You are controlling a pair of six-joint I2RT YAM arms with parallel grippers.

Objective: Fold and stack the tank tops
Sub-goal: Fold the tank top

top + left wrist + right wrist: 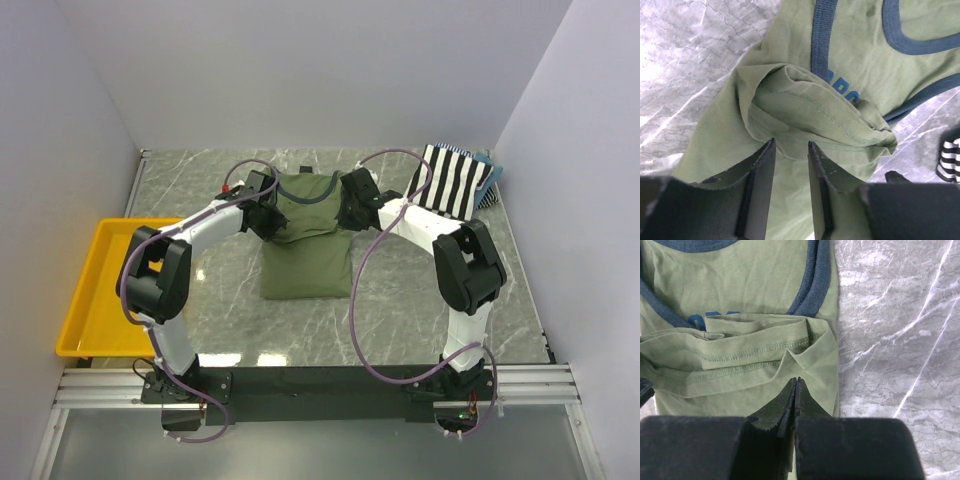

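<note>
The olive-green tank top [305, 250] lies in the middle of the table with its bottom hem folded up over the chest. In the left wrist view, the navy trim [822, 35] and the blue lettering [842, 90] show past the doubled hem [805, 107]. My left gripper [791, 145] is open just short of that hem, with nothing between its fingers. My right gripper [796, 381] is shut above the right end of the folded hem [740, 360], and no cloth shows between its tips. The striped tank top [455, 180] lies at the back right.
A yellow tray [95, 290] sits at the table's left edge. White walls close in the back and both sides. Both arms [200, 230] reach over the green top from either side. A corner of the striped top [950, 160] shows in the left wrist view.
</note>
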